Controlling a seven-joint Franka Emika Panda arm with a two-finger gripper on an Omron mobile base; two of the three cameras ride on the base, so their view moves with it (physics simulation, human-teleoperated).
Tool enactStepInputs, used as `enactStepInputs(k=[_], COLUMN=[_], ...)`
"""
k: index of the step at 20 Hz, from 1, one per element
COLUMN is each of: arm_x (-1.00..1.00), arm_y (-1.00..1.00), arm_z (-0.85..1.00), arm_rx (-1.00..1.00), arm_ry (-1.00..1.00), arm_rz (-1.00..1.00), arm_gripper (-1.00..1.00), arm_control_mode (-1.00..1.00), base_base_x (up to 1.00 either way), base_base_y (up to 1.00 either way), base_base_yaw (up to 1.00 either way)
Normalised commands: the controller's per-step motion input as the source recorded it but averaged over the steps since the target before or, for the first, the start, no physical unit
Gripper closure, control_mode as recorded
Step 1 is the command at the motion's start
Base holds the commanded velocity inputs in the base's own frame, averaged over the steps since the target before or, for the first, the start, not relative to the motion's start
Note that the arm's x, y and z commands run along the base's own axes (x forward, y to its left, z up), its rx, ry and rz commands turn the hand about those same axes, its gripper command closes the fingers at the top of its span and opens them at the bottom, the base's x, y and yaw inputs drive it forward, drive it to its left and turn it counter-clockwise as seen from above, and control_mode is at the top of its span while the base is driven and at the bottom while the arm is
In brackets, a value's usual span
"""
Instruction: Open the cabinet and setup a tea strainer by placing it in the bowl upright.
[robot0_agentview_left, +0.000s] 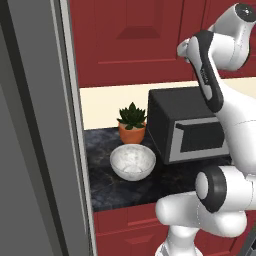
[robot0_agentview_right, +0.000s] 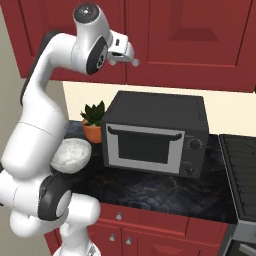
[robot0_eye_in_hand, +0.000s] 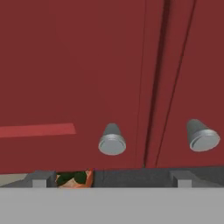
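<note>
My gripper (robot0_agentview_right: 131, 56) is raised in front of the cabinet (robot0_agentview_right: 165, 35), whose two doors are shut, so whatever is inside is hidden. In the hand view my fingertips are cut to two grey stubs at the bottom edge, standing well apart with nothing between them. Two round silver knobs show there, the left knob (robot0_eye_in_hand: 112, 141) and the right knob (robot0_eye_in_hand: 201, 136), one on each side of the door seam. One bowl (robot0_agentview_left: 133, 161) sits on the dark counter (robot0_agentview_left: 165, 182), just in front of one potted succulent (robot0_agentview_left: 132, 123) and beside one microwave (robot0_agentview_right: 156, 134). My own arm covers part of the bowl in the right base view.
</note>
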Motion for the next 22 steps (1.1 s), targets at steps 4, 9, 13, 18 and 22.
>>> enactStepInputs(k=[4, 9, 13, 18, 22], arm_x=[0.25, 0.28, 0.33, 0.34, 0.33], arm_y=[-0.11, -0.04, 0.00, 0.00, 0.00], arm_z=[-0.19, -0.09, -0.01, -0.01, -0.10], arm_rx=[0.00, 0.00, 0.00, 0.00, 0.00], arm_ry=[0.08, 0.04, 0.00, 0.00, 0.01], arm_rz=[0.00, 0.00, 0.00, 0.00, 0.00], arm_gripper=[-1.00, -1.00, -1.00, -1.00, -1.00], arm_control_mode=[-1.00, -1.00, -1.00, -1.00, -1.00], base_base_x=[0.00, 0.00, 0.00, 0.00, 0.00], base_base_y=[0.00, 0.00, 0.00, 0.00, 0.00], base_base_yaw=[0.00, 0.00, 0.00, 0.00, 0.00])
